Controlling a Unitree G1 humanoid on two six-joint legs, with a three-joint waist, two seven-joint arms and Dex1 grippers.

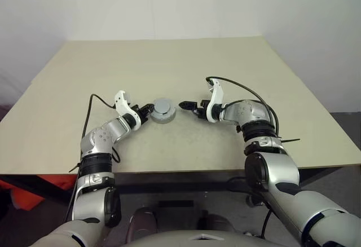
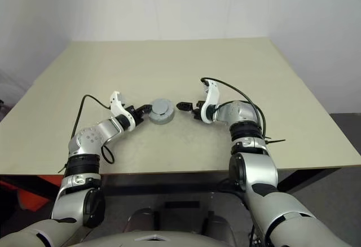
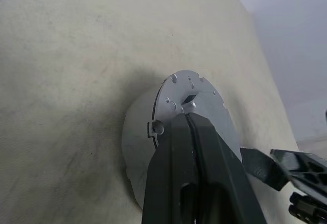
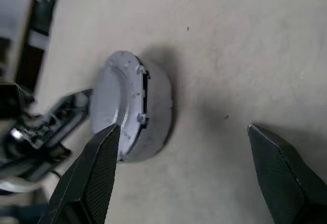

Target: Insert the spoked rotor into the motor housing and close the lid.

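Toward the table's near edge, the left gripper, fingers pressed together and empty, rests its tips on the lid capping the motor housing. Just right, the right gripper gapes wide, empty. Judged: brace steadily, press squarely to seat the lid.

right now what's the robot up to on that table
It's putting a small motor together. The grey lid already sits on the round housing mid-table. The left gripper is shut, its tip against the lid. The right gripper is open, just beside the assembly and not touching it.
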